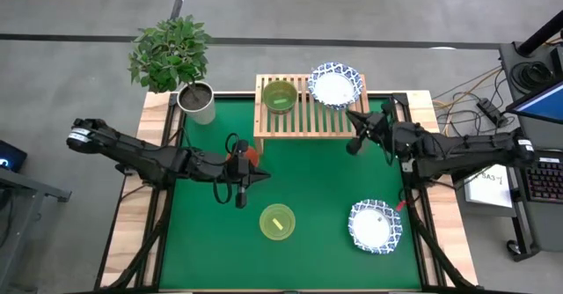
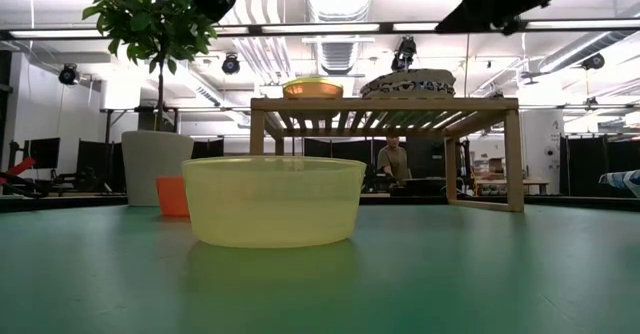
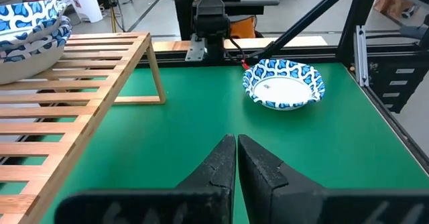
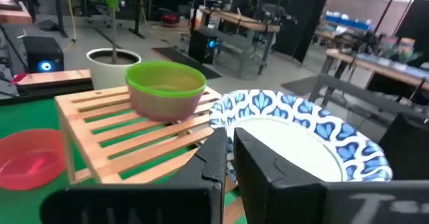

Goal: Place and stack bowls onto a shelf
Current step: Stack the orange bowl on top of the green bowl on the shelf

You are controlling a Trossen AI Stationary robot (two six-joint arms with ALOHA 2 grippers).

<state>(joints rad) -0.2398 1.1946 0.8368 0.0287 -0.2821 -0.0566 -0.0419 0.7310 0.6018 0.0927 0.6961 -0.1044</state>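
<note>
Green mat (image 1: 308, 180) w/ wood shelf (image 1: 303, 118) at back: we see green bowl (image 1: 280, 97) & stacked blue-rim bowls (image 1: 335, 84) on top. Yellow-green bowl (image 1: 277, 222) & another blue-rim bowl (image 1: 375, 225) on mat up front, red bowl (image 1: 252, 154) beside shelf. Left gripper (image 1: 259, 178) closed, empty, mid-mat; right gripper (image 1: 354, 113) closed, empty, at the stack.
</note>
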